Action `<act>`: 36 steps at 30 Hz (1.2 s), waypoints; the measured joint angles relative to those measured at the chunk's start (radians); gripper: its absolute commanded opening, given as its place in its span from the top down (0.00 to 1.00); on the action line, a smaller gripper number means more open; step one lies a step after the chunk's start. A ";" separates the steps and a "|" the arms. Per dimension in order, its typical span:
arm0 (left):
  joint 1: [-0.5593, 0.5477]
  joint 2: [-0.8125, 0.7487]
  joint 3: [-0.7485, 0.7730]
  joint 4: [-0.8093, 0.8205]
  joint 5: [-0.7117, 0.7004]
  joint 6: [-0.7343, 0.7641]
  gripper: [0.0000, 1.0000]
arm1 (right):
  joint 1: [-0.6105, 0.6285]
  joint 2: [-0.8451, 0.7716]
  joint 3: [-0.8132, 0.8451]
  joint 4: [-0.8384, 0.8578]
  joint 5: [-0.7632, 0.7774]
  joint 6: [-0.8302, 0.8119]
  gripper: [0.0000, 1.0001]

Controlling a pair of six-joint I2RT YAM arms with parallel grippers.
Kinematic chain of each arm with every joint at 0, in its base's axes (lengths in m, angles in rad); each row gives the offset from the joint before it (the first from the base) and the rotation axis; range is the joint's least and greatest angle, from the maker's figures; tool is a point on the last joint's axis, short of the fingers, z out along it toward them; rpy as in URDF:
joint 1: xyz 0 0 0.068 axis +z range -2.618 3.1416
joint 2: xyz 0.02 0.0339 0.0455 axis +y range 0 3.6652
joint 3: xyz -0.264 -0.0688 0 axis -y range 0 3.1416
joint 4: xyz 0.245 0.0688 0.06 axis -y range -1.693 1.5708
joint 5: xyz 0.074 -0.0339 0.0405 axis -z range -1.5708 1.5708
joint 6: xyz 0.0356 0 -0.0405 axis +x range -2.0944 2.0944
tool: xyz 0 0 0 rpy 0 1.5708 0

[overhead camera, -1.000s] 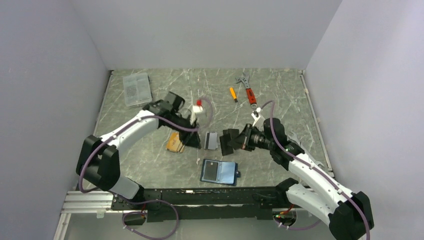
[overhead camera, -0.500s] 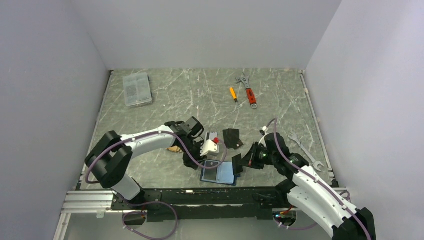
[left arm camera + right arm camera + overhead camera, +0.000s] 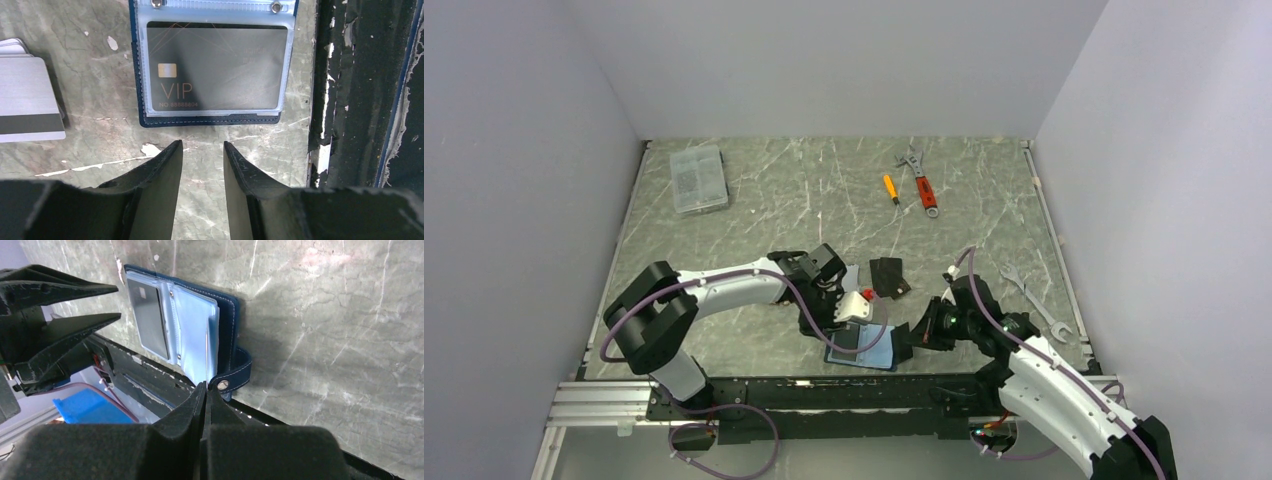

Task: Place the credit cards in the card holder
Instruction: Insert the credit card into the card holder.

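The holder [image 3: 231,325] lay open on the table [image 3: 754,200] at its near edge, with a black card [image 3: 216,67] marked VIP inside a clear sleeve [image 3: 215,109]. The holder's top was cut off in the left wrist view, and from above the left gripper [image 3: 202,146] covered only its far left corner. That gripper hung just short of the holder, jaws part open and empty. The right gripper [image 3: 204,388] was clenched, its tips beside the tab [image 3: 235,375]. Whether a sleeve was pinched between them could not be told. A striped grey card [image 3: 27,107], cut off at the frame edge, topped a small stack beside the holder. More black cards [image 3: 887,275] lay behind.
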 measured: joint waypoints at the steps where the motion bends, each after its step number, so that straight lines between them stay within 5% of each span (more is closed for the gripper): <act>1: -0.001 0.003 0.004 0.000 -0.002 0.000 0.60 | 0.002 -0.002 -0.002 -0.006 0.000 0.000 1.00; 36: -0.047 0.040 0.023 0.003 -0.042 0.006 0.66 | 0.005 -0.085 0.011 -0.117 -0.018 -0.001 1.00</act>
